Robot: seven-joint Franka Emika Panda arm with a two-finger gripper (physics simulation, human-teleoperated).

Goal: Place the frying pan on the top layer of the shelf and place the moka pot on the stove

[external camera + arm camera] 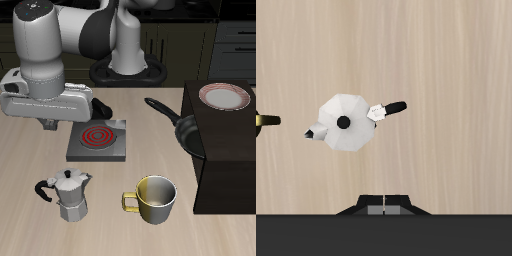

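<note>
The table (30, 160) is pale wood with a fine grain and fills most of the exterior frame; the stove (99, 141), a grey square plate with a red coil, lies flat near the centre; the moka pot (71, 195) stands upright at lower left, its black handle pointing toward the left edge; just beside it, apart, a yellowish metal mug (154, 199) stands at lower centre; the shelf (228, 150), a dark boxy unit, rests along the right side; on its flat top sits a pink-rimmed plate (224, 96) at upper right, and the frying pan (184, 127) leans against the shelf's left side, handle reaching toward the frame's centre.
</note>
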